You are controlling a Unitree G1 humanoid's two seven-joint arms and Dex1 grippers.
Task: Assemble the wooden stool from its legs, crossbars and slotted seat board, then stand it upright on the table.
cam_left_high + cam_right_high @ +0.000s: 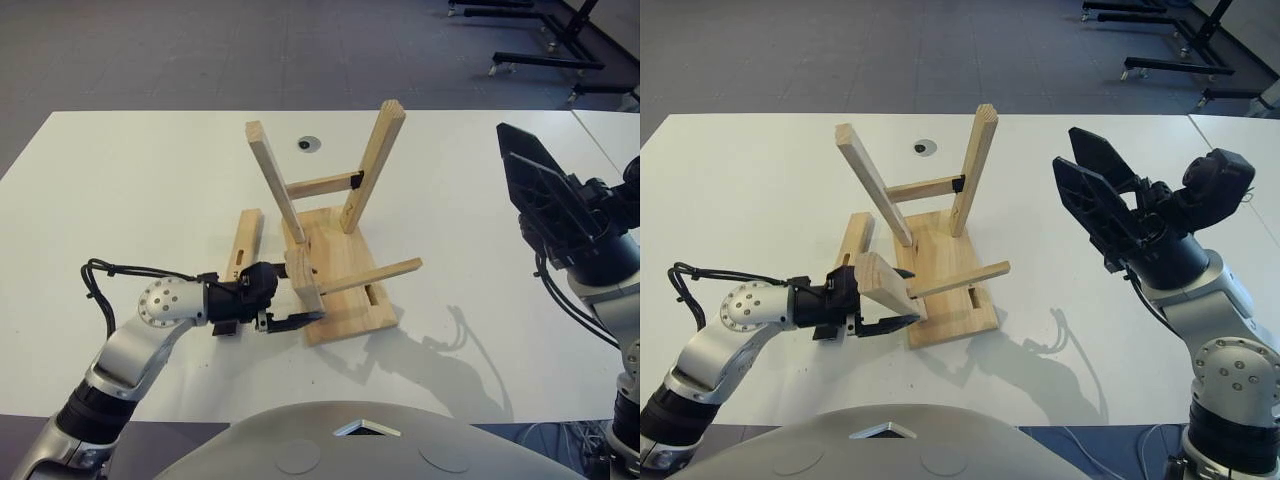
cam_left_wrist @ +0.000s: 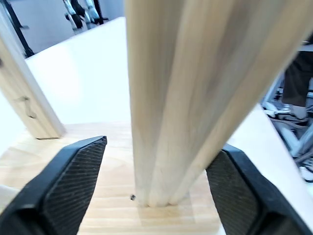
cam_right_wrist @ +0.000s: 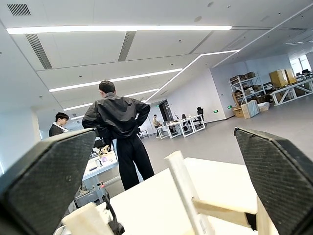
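The slotted seat board [image 1: 352, 300] lies flat on the white table. Two legs [image 1: 373, 165] stand upright at its far end, joined by a crossbar [image 1: 320, 185]. A third leg [image 1: 303, 280] stands tilted in the near left slot, and a second crossbar [image 1: 372, 276] sticks out of it to the right. A loose leg [image 1: 245, 242] rests on the table left of the board. My left gripper [image 1: 295, 298] is open around the base of the third leg [image 2: 171, 98], with a small gap on each side. My right gripper [image 1: 1067, 150] is raised above the table's right side, wide open and holding nothing.
A round grommet hole [image 1: 309, 144] sits in the table behind the stool. The table's near edge lies just below my left arm. Bare table spreads to the left and right of the board. Wheeled frames [image 1: 545, 58] stand on the floor far behind.
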